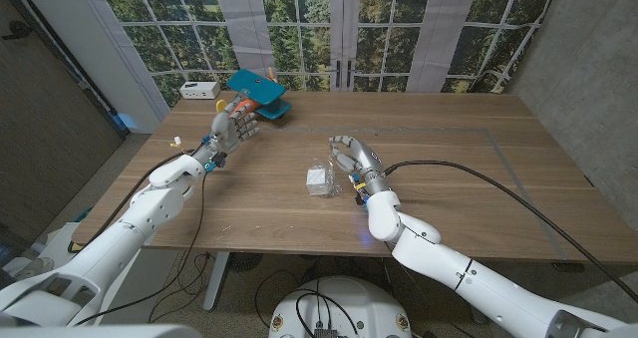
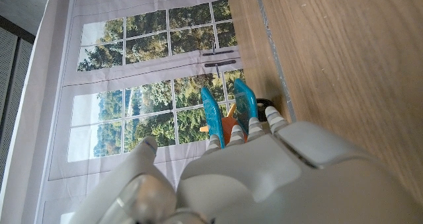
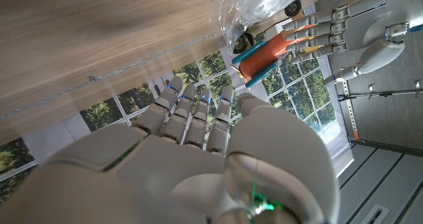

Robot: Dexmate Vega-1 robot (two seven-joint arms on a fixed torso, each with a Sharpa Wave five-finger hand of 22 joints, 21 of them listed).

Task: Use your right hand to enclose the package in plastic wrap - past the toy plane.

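Toy plane (image 1: pixel 257 91) far-left by left hand (image 1: pixel 235 126); right hand (image 1: pixel 351 160) released beside wrapped package (image 1: pixel 320 177).

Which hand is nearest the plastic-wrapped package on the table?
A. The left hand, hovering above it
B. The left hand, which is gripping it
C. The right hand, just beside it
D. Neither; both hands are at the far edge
C: in the head view the right hand sits just beside the package at mid-table, while the left hand is up by the toy plane at the far edge.
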